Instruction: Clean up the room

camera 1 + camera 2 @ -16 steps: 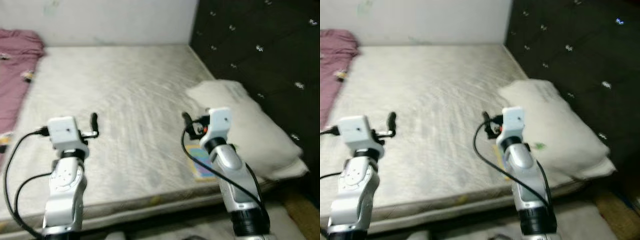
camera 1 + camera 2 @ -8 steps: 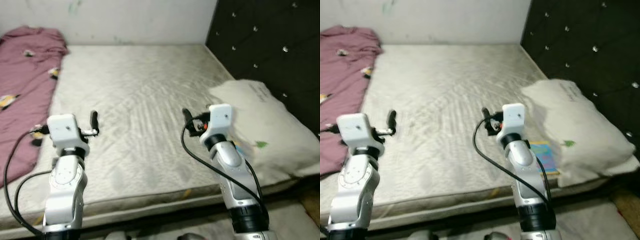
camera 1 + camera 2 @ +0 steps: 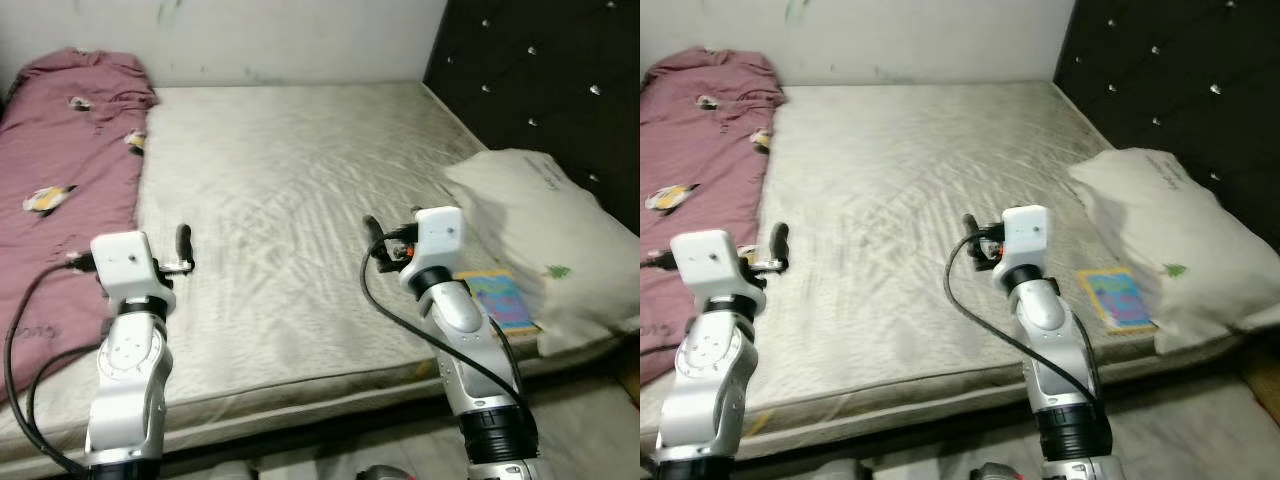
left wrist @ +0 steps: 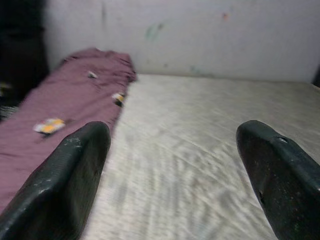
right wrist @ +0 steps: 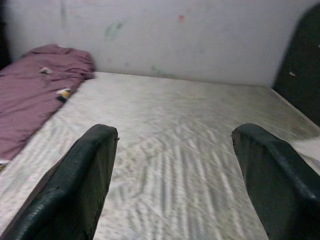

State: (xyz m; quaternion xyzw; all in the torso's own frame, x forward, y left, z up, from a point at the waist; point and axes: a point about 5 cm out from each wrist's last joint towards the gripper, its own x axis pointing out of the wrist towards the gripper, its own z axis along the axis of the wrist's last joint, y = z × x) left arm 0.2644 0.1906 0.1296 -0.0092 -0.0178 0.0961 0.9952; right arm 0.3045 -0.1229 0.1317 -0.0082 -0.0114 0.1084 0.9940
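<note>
Bare mattress (image 3: 290, 200) holds maroon blanket (image 3: 60, 180) on its left side, pillow (image 3: 540, 230) and booklet (image 3: 500, 298) on right, nothing tidied yet; left gripper (image 4: 170, 175) and right gripper (image 5: 172, 175) spread, empty.

- The two head views look forward and down from above the foot of a bare mattress (image 3: 290, 200), taking in its whole width, with both arms in the foreground.
- They share almost everything: the purple blanket (image 3: 70, 170) on the robot's left, the white pillow (image 3: 1165, 240) and a small colourful book (image 3: 1118, 298) on its right, and the dark padded headboard (image 3: 540, 80).
- Each wrist view sits well above the mattress, looking along its own spread fingers (image 4: 65, 185) (image 5: 80, 185) toward the far white wall (image 5: 165, 35).
- Both wrist views share the blanket, the mattress and that wall.
</note>
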